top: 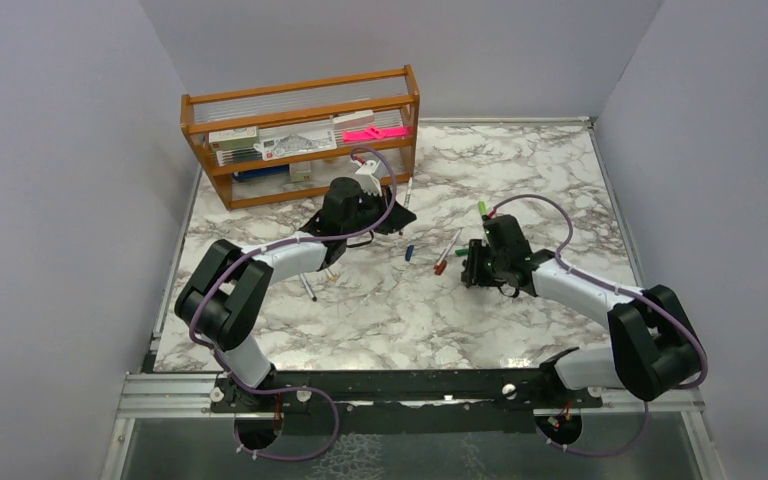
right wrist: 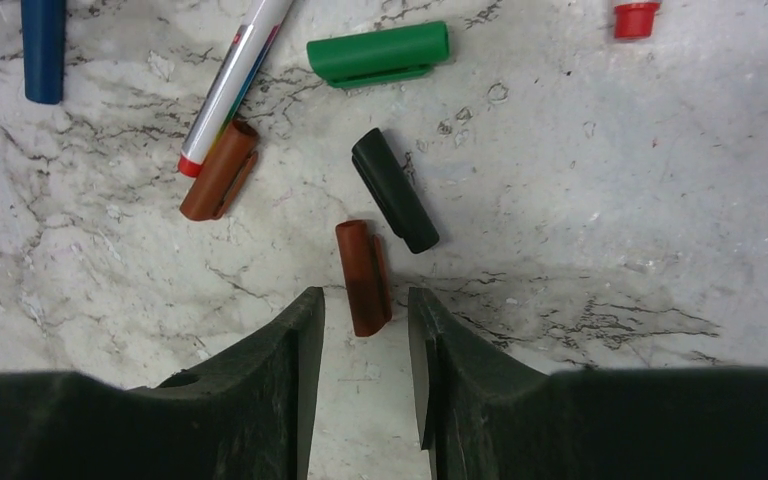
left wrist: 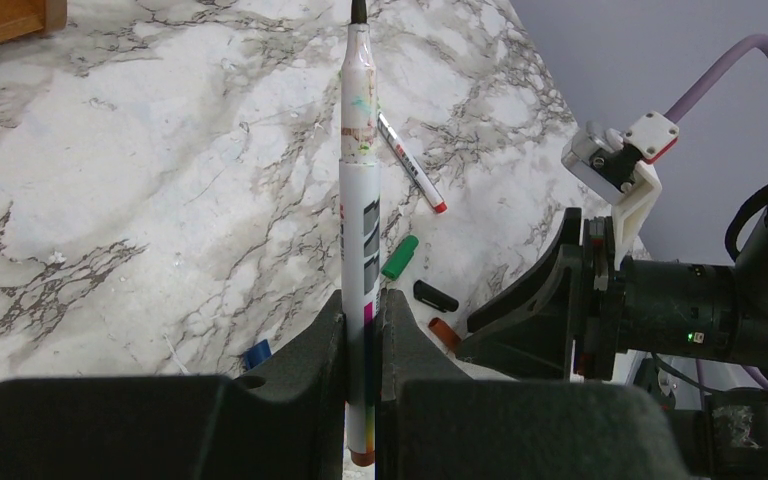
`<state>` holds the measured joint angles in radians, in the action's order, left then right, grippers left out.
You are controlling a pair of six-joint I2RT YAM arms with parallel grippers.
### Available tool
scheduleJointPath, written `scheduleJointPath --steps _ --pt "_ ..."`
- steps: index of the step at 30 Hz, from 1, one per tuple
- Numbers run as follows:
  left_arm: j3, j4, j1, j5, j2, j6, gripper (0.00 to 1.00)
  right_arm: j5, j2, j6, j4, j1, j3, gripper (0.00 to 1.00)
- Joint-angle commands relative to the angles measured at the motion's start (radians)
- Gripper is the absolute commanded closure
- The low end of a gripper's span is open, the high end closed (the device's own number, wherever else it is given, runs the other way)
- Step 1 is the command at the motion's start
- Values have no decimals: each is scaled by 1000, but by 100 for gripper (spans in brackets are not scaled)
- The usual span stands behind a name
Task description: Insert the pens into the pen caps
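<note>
My left gripper [left wrist: 362, 320] is shut on a white pen [left wrist: 360, 210] with a dark tip and a brown-red rear end, held above the table; in the top view this gripper [top: 392, 212] is near the shelf. My right gripper [right wrist: 365, 325] is open and low over the table, with a dark red cap [right wrist: 363, 275] lying just between its fingertips, untouched. Near it lie a black cap [right wrist: 394, 190], a green cap [right wrist: 380, 53], a second dark red cap [right wrist: 219, 172], a blue cap [right wrist: 43, 45] and a red-ended pen [right wrist: 235, 80]. In the top view the right gripper [top: 472, 264] is at centre right.
A wooden shelf [top: 300, 130] with stationery stands at the back left. The red end of another white pen lies apart from the caps. A green-ended pen [top: 482, 208] lies behind the right gripper. Grey walls enclose the marble table [top: 400, 320].
</note>
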<state>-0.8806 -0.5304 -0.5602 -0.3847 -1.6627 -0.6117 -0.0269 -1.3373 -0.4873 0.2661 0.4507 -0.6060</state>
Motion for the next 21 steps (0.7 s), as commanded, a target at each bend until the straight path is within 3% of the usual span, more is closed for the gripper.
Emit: scheduleJointPath --steps 1,12,21 --pt "7 -25 -3 -1 -9 12 100 79 -43 -16 15 6 -56 64" --pt "12 -24 -3 -1 -9 15 100 209 -90 85 46 6 -156 60" --pt "14 -24 -2 1 -12 23 100 197 -143 114 28 6 -167 59"
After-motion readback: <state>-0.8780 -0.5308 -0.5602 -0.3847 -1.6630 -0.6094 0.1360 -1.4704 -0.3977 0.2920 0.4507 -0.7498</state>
